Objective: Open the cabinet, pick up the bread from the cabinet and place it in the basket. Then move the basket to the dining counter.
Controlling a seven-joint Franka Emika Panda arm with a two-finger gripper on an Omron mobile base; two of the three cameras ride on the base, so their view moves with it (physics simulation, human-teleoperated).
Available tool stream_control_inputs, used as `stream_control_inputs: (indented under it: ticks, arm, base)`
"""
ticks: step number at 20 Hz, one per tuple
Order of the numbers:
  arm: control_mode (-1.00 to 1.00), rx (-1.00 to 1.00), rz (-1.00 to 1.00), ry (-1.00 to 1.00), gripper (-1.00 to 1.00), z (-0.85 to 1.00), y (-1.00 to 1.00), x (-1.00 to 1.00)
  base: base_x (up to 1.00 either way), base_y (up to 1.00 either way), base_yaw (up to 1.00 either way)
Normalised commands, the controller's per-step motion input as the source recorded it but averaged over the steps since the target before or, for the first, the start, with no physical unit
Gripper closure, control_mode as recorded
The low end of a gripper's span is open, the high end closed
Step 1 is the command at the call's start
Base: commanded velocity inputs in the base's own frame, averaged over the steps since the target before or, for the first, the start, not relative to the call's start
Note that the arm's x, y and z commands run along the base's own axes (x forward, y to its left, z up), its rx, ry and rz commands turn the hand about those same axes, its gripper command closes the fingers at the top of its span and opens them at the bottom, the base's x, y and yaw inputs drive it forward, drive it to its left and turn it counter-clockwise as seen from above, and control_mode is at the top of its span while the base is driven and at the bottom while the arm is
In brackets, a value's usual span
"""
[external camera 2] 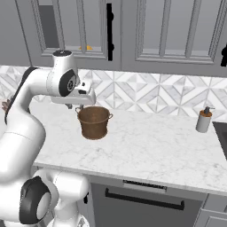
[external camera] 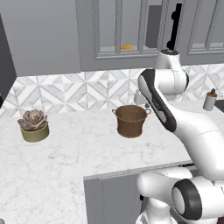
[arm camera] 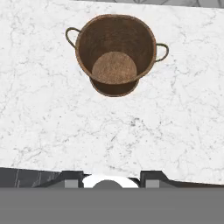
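Bread (external camera: 126,47) sits inside the cabinet (external camera: 118,30), low behind the barred glass door, a small golden-orange spot near the bottom rail. Black bar handle (external camera 2: 109,31) runs vertically at the door edge.

Basket (arm camera: 115,52) stands upright on the marble worktop (external camera: 65,153), nothing in it, bare brown floor visible, two loop handles at the rim. It's below the cabinet, close to the triangle-patterned tile wall (external camera 2: 146,91).

My gripper (external camera 2: 74,104) hangs well above and in front of the basket, over the worktop, holding nothing. Fingertips are barely visible at the edge of the hand view; can't tell how far apart my fingers stand.

Succulent in an olive pot (external camera: 34,126) is well off along the worktop. Soap dispenser (external camera 2: 204,119) stands on the opposite side near the wall. Grey low cabinet front (external camera 2: 146,199) below the counter edge.
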Motion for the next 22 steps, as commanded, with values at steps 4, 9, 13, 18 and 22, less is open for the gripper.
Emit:
stream_control_inputs:
  ticks: [4, 9, 13, 18, 22]
  arm:
    - [-1.00, 0.00, 0.00, 0.00, -1.00, -0.02, 0.00, -0.26]
    - [-1.00, 0.00, 0.00, -0.17, -1.00, -0.04, -0.12, -0.45]
    - [-1.00, 0.00, 0.00, -0.46, -1.00, 0.34, -0.18, -0.44]
    - [-1.00, 0.00, 0.00, -0.34, -1.00, 0.54, -0.35, -0.20]
    - [-1.00, 0.00, -0.02, -0.19, -1.00, 0.81, -0.43, 0.00]
  base:
    - [0.00, 0.00, 0.00]
    - [0.00, 0.00, 0.00]
    - [0.00, 0.00, 0.00]
    - [0.00, 0.00, 0.00]
    - [0.00, 0.00, 0.00]
